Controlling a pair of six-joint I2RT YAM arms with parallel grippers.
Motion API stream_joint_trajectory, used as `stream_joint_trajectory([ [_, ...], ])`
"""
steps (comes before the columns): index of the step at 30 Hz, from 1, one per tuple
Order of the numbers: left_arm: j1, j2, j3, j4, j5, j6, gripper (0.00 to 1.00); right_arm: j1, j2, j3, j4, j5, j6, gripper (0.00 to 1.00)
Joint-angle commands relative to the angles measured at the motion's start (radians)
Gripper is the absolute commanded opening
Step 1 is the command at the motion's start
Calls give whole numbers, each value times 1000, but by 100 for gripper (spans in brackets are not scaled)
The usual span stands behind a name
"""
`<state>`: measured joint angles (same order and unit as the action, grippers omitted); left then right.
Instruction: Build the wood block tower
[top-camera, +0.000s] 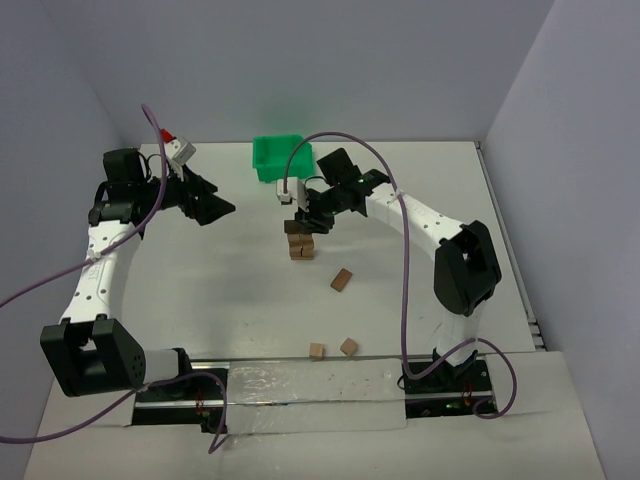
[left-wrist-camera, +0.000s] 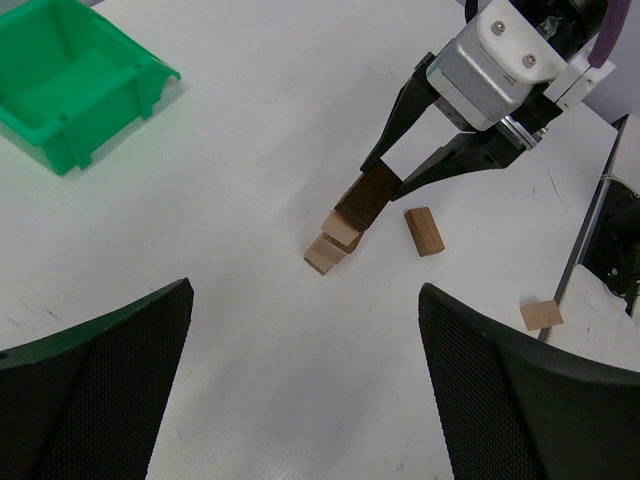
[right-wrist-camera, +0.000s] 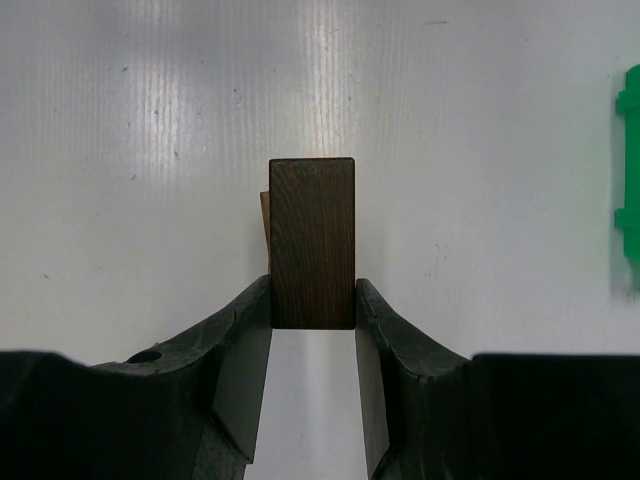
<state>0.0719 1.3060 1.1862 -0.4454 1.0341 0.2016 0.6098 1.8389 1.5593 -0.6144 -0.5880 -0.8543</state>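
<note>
Black fingers (right-wrist-camera: 250, 330) of the right pincer (right-wrist-camera: 313, 300) are clamped on the two long sides of a dark brown block (right-wrist-camera: 313, 240), which juts out past the fingertips. Directly under that block stands the wood block tower (left-wrist-camera: 335, 240), a short stack of light tan pieces near the middle of the table (top-camera: 200, 300). The wrist view shows only a tan sliver of it at the block's left edge. Whether the held block touches the top of the stack cannot be told. A brown bar (top-camera: 342, 280) lies flat just beside the tower, on the side toward the right arm's base. Two small blocks (top-camera: 317, 350) sit well in front of the right pincer, near the table's front edge. A green bin (top-camera: 278, 158) rests beyond it, at the far edge. The left pincer (top-camera: 215, 210) hangs well apart to the tower's left, facing it with its fingers spread wide around nothing.
</note>
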Motion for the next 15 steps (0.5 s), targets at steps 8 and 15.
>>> stream_joint_trajectory([
  [8,5,-1,32,37,38,-8,99,-8,13,50,2,-9,-12,37],
  [15,4,5,33,35,41,-2,99,-8,19,50,-2,-6,-12,41],
])
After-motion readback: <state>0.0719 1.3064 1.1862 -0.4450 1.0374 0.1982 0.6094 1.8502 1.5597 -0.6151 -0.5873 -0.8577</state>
